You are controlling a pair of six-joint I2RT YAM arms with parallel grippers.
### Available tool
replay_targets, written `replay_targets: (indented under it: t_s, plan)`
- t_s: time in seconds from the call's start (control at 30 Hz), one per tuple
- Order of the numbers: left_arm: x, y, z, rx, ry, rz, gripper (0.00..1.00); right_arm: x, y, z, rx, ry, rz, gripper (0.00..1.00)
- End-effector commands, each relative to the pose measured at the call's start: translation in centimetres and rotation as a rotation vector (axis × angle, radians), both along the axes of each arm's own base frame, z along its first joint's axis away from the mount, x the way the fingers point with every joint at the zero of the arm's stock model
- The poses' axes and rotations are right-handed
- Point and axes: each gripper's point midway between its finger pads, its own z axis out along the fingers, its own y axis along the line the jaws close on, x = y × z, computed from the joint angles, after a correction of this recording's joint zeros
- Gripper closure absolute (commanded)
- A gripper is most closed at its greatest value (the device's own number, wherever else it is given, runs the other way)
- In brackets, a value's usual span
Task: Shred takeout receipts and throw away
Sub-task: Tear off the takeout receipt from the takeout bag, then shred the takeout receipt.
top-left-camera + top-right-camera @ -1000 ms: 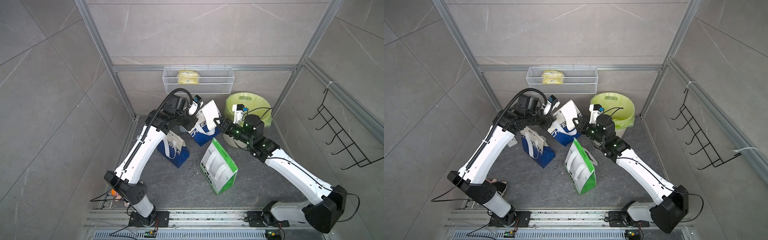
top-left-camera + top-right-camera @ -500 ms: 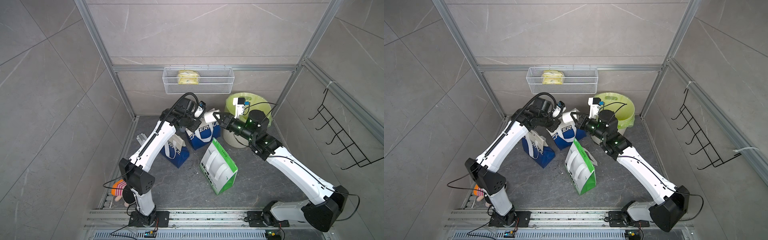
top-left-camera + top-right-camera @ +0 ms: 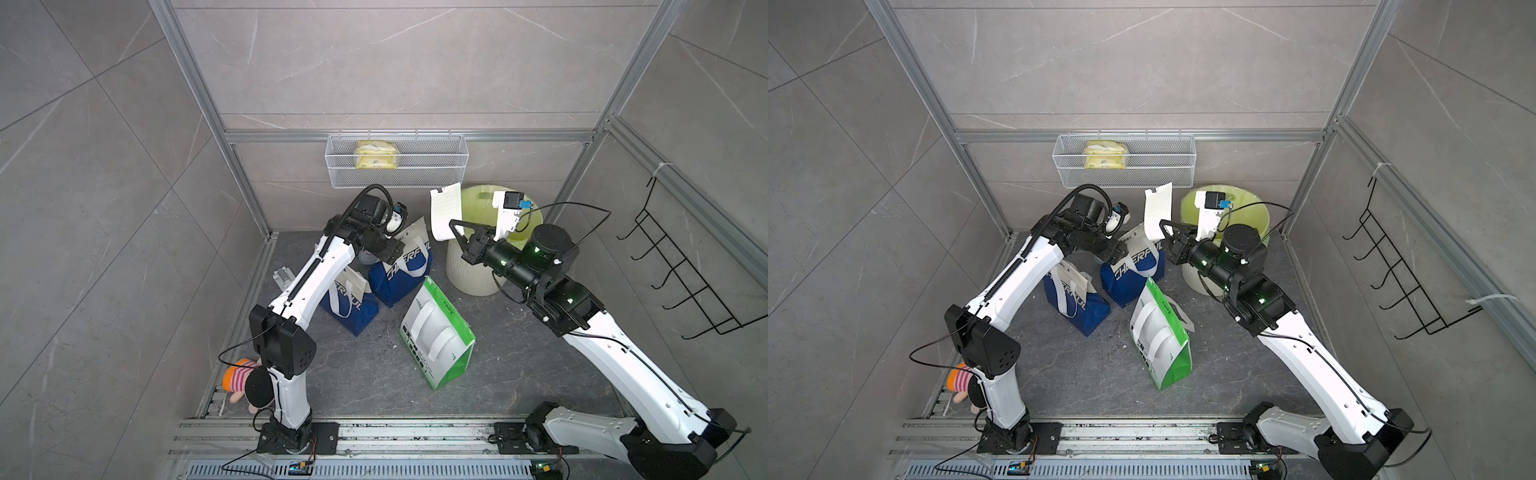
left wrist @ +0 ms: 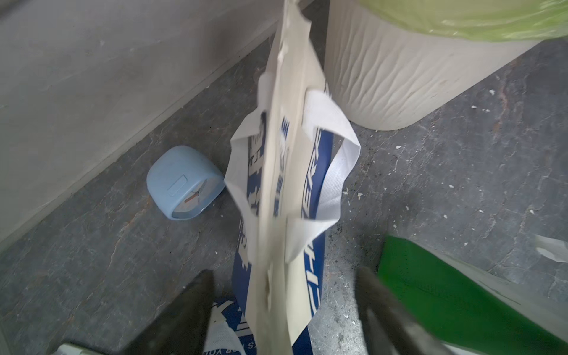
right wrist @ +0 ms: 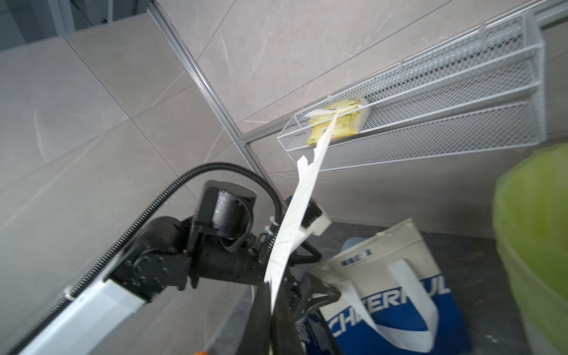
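The white waste bin [image 3: 471, 272] with a green liner stands at the back wall; the green-and-white bag [image 3: 436, 338] sits on the floor in front of the bin; a blue-and-white bag [image 3: 401, 272] stands just beside the bin, a second blue-and-white bag [image 3: 349, 305] farther from it; the right gripper [image 5: 272, 304] is clamped on the lower edge of a takeout receipt [image 3: 445, 210], held upright in the air just beside the bin's rim; the left gripper [image 4: 284, 276] is spread wide over the nearer bag's top edge, gripping nothing; a small blue alarm clock [image 4: 184, 184] lies by the wall, that bag between it and the bin
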Motion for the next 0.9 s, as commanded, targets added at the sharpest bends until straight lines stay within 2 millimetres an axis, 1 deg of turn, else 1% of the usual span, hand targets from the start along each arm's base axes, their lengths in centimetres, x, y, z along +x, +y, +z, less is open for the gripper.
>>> replay_targets:
  t_s: [0.0, 0.1, 0.2, 0.23, 0.33, 0.4, 0.47, 0.5, 0.6, 0.7, 0.8, 0.87]
  plan:
    - [-1.9, -0.5, 7.2, -0.143, -0.138, -0.047, 0.16, -0.5, -1.9, -1.4, -0.285, -0.116, -0.076, 1.0]
    - [-3.6, -0.6, 9.8, -0.184, -0.217, -0.114, 0.14, -1.6, -2.1, -2.1, -0.483, -0.247, -0.035, 1.0]
    - [-5.5, -0.7, 12.4, -0.218, -0.353, -0.194, 0.16, -2.5, -2.4, -2.5, -0.647, -0.37, -0.004, 1.0]
    - [-6.6, -0.8, 13.4, -0.239, -0.401, -0.241, 0.17, -2.9, -2.3, -2.7, -0.702, -0.409, 0.021, 1.0]
    - [-10.3, -1.9, 15.1, -0.278, -0.535, -0.413, 0.18, -4.3, -1.7, -3.5, -0.86, -0.533, 0.129, 1.0]
    - [-12.1, -2.3, 16.1, -0.287, -0.619, -0.474, 0.18, -4.7, -1.9, -3.6, -0.932, -0.591, 0.147, 1.0]
    - [-13.4, -2.5, 17.0, -0.291, -0.66, -0.515, 0.19, -4.9, -2.1, -3.9, -1.019, -0.636, 0.171, 1.0]
    - [-13.9, -2.6, 17.4, -0.293, -0.673, -0.533, 0.18, -5.1, -2.2, -4.6, -1.073, -0.643, 0.201, 1.0]
    - [-15.2, -3.0, 18.2, -0.285, -0.698, -0.585, 0.19, -5.7, -2.4, -5.2, -1.179, -0.709, 0.254, 1.0]
    - [-16.4, -3.8, 18.3, -0.247, -0.738, -0.64, 0.18, -5.9, -2.5, -5.2, -1.256, -0.793, 0.275, 1.0]
    - [-17.7, -5.0, 18.1, -0.219, -0.766, -0.701, 0.18, -5.5, -2.3, -4.4, -1.266, -0.823, 0.26, 1.0]
    - [-17.9, -5.4, 18.2, -0.216, -0.767, -0.709, 0.18, -5.7, -1.8, -4.2, -1.254, -0.832, 0.284, 1.0]
